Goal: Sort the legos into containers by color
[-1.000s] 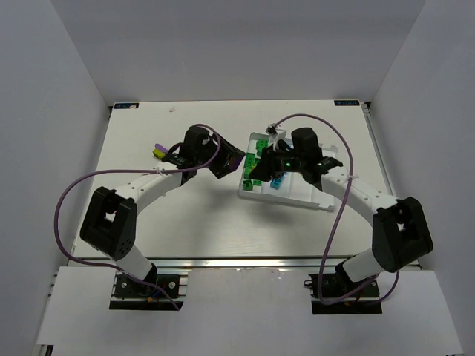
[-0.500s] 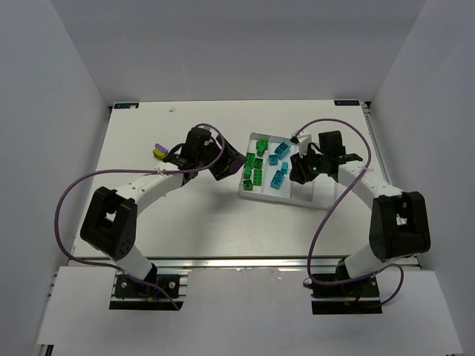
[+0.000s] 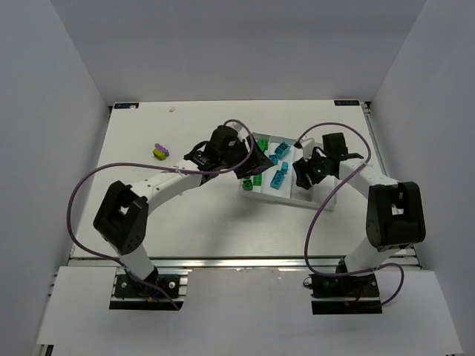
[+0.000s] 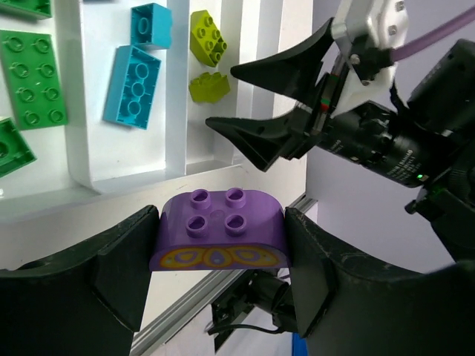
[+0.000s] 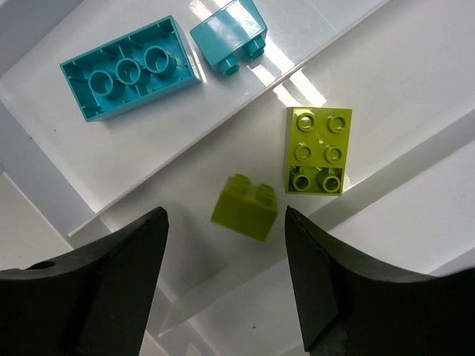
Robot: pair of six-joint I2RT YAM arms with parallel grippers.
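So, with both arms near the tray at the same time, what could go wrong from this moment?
Two risks. First, the left pincer, shut on the purple brick, hangs very near the open right pincer at the tray; the two could collide. Second, the compartment nearest the brick holds green bricks, so an early release might mix colours.

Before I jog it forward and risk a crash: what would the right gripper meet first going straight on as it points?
Most likely the small lime brick, lying almost centred before the open right gripper; past it, the white tray. Depth is unclear.
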